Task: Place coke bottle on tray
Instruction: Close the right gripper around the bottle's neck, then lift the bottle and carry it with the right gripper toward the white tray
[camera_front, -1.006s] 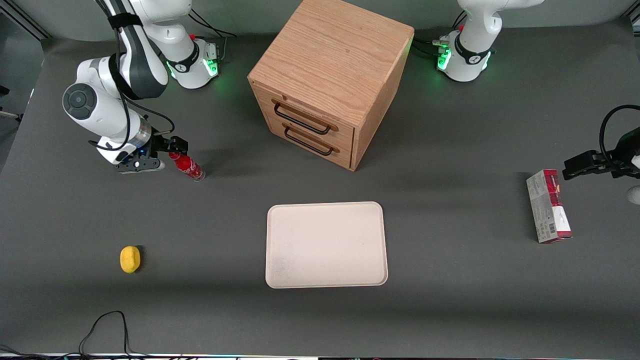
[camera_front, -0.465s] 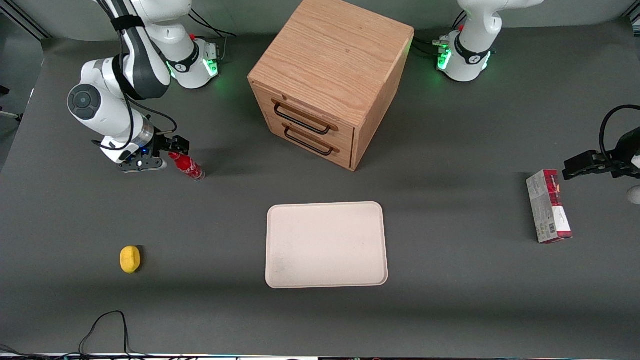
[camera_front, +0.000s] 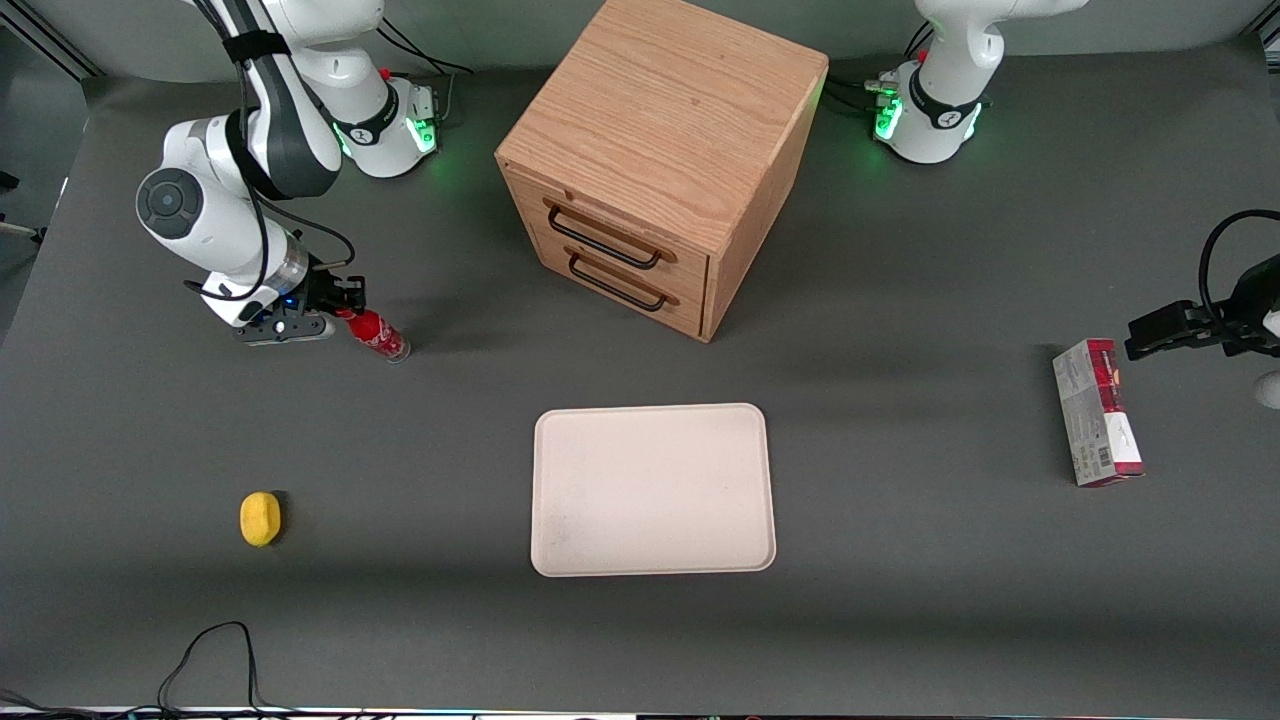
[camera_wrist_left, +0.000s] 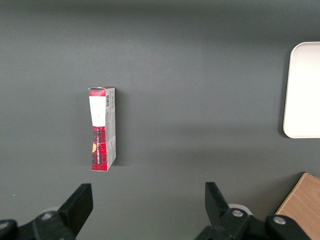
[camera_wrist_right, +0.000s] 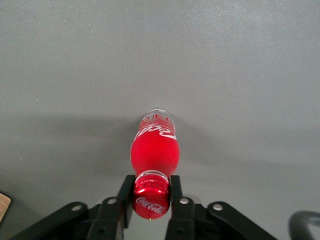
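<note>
Coke bottle (camera_front: 378, 333) stands on the dark worktop (camera_front: 900, 560) toward the working arm's end in the front view, appearing to lean, its cap toward the gripper (camera_front: 343, 303) and its base nearer the camera. It is well apart from the cream tray (camera_front: 652, 489), which lies nearer the front camera than the wooden drawer cabinet (camera_front: 655, 160). A yellow object (camera_front: 260, 518) and a red-and-grey carton (camera_front: 1096, 412) lie elsewhere.

From the right wrist, the bottle (camera_wrist_right: 155, 155) is red with white script and a clear base, long axis running away from the camera. The black fingers (camera_wrist_right: 175, 192) are clamped on either side of its red cap.
</note>
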